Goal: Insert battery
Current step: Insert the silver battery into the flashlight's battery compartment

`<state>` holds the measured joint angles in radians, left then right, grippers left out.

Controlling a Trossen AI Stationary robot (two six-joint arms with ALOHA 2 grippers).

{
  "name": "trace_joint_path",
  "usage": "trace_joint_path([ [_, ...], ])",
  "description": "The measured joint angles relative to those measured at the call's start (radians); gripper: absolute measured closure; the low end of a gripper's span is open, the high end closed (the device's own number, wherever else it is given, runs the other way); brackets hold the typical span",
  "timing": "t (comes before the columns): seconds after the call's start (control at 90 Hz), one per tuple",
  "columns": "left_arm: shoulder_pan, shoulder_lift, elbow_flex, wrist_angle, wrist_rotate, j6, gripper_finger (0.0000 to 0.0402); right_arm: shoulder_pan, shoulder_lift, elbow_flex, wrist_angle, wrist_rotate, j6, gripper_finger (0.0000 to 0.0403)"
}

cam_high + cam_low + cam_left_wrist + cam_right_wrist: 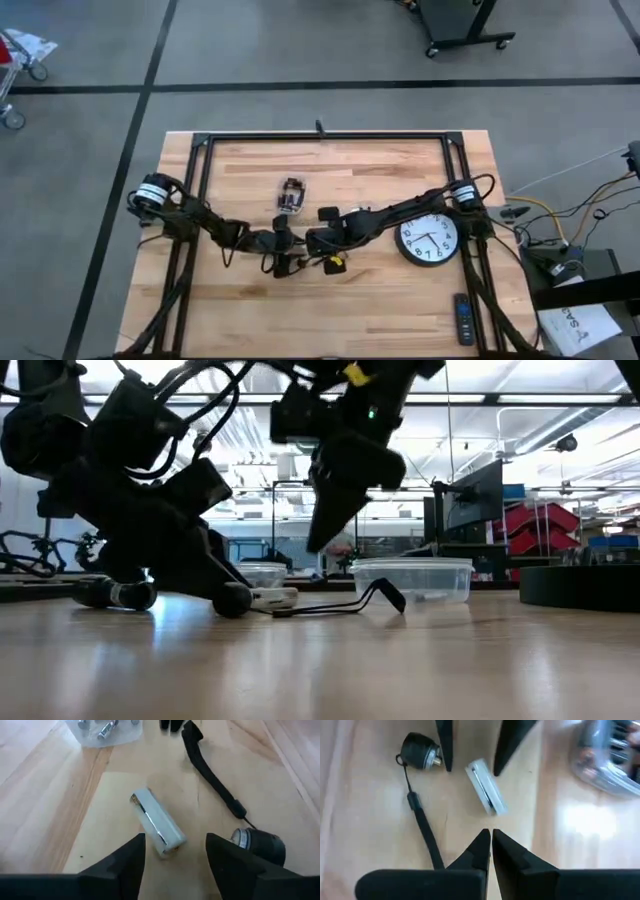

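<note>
Battery pack, a short silvery-white cylinder bundle with a metal strip along its length (157,827), lies flat on the pale wooden table (400,310), tilted diagonally, near table centre; it sits between the two grippers and touches neither.

Left gripper (175,852) hovers just short of the pack, fingers spread wide with the pack's near end lying in the gap between them; holding nothing.

Right gripper (490,840) faces it from the opposite side, fingertips pressed together, holding nothing; pack lies just beyond its tips.

Black round end cap with a brass contact (260,845) rests beside the pack, tethered to a black wrist strap (212,775) that trails across the wood; clear plastic container holding metal parts (105,731) sits farther off; white wall clock (430,238) and black remote control (462,318) lie well apart on the right arm's side.

Handling judgement: pack looks rigid, light, and smooth-skinned, so likely slippery under hard pads; being round it may roll if nudged on one side; metal strip and end terminals look like the delicate parts.

Best hold, as judged: across the mid-body, fingers square to the long axis, leaving both ends free for insertion; current diagonal lie suggests wrist rotation is needed before closing.
</note>
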<state>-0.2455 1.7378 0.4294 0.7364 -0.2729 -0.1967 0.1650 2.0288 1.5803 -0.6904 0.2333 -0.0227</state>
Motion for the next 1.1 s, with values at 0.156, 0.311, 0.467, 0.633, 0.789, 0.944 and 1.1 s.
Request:
trace_joint_path([
  [0.156, 0.001, 0.000, 0.000, 0.000, -0.022, -0.008, 0.0229, -0.001, -0.036, 0.000, -0.044, 0.005, 0.005, 0.0401],
  [0.311, 0.001, 0.000, 0.000, -0.004, -0.031, -0.026, 0.0246, -0.004, -0.069, -0.001, -0.101, 0.004, 0.009, 0.0401],
  [0.467, 0.002, 0.000, 0.000, -0.005, -0.046, -0.026, 0.0268, -0.026, -0.121, -0.001, -0.166, 0.005, 0.028, 0.0401],
  [0.633, 0.004, 0.005, 0.000, -0.004, -0.084, -0.034, 0.0297, -0.041, -0.144, -0.001, -0.171, -0.005, 0.032, 0.0401],
  [0.789, 0.007, 0.008, 0.000, -0.007, -0.084, -0.116, 0.0325, -0.047, -0.145, -0.030, -0.157, -0.028, -0.003, 0.0401],
  [0.944, 0.008, 0.008, 0.000, -0.008, -0.061, -0.228, 0.0337, -0.048, -0.144, -0.094, -0.062, -0.027, -0.025, 0.0401],
  [1.1, 0.013, 0.008, 0.001, -0.012, -0.049, -0.279, 0.0324, -0.045, -0.140, -0.173, 0.137, -0.079, -0.065, 0.0400],
])
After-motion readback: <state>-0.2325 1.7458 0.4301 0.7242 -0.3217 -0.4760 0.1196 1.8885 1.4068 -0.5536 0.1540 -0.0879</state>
